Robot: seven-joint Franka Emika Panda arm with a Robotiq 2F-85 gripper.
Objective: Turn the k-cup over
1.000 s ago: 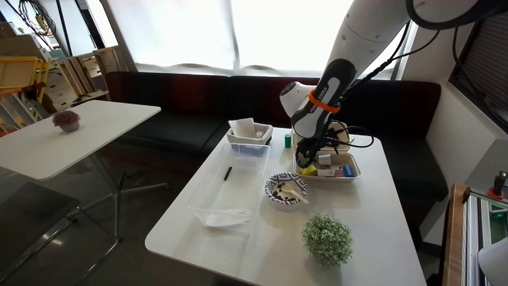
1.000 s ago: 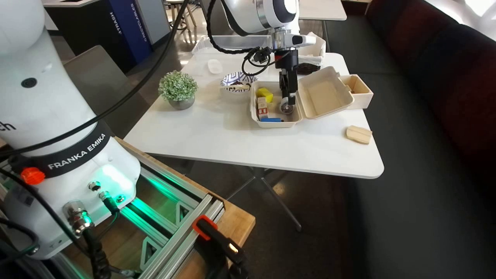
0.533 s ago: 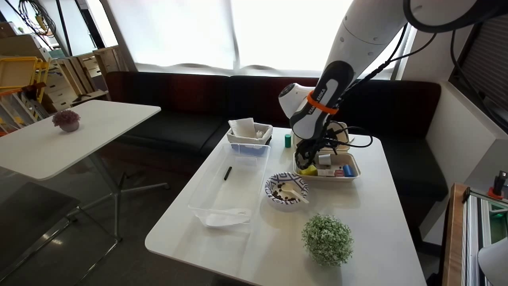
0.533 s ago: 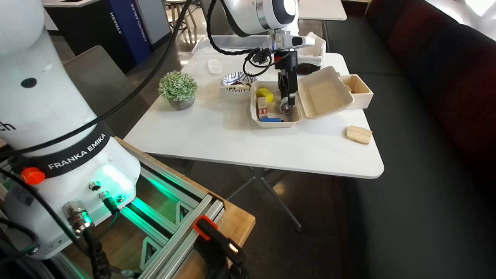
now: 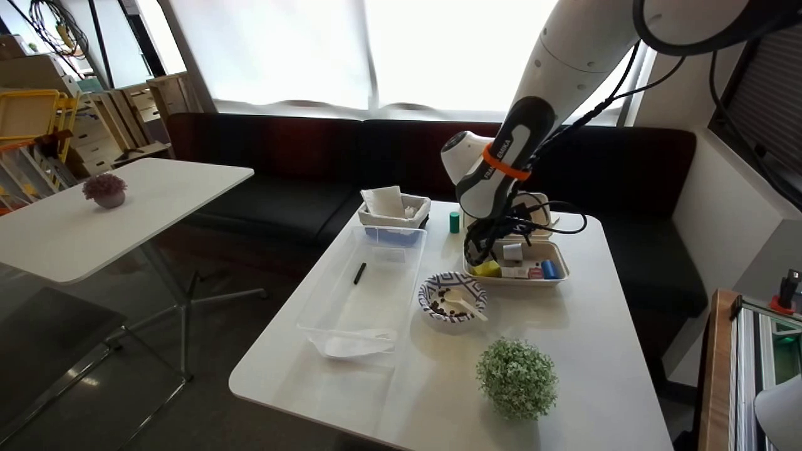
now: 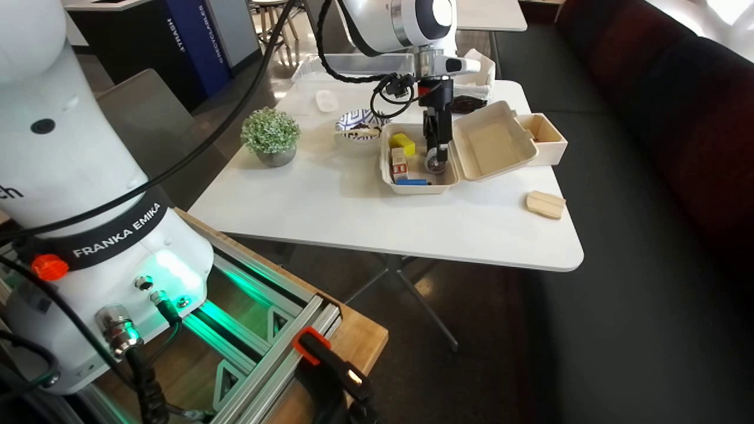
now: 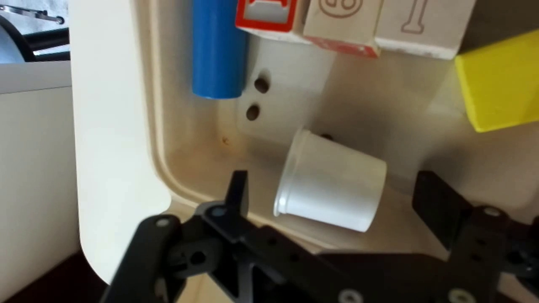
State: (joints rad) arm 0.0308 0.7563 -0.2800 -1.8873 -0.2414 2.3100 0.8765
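The hand (image 7: pixel 332 181) is being held wide apart at the beige container (image 7: pixel 193 139) on the white desk (image 6: pixel 341 218), its black fingers (image 7: pixel 440 206) being placed on either side of the white k-cup (image 7: pixel 330 181), with a gap being seen at both flanks in the wrist view; whether the container is being touched by the fingertips cannot be told. The k-cup is being seen on its side on the container floor, near a corner, its rimmed, wider end being turned to the left of the wrist view and its narrower end to the right. Only the plain white wall is being shown there, whereas in an exterior view a round, darkish end face (image 6: pixel 436 165) within a white rim is being presented. Small dark bits (image 7: pixel 261 85) are being made out in the wrist view, one being partly hidden by the k-cup. A green cylinder (image 5: pixel 454 222) and a black stick (image 5: pixel 359 273) are being caught in an exterior view, and a wooden box (image 6: pixel 548 141) behind the folded-back lid (image 6: pixel 495 141) is being plainly shown in an exterior view
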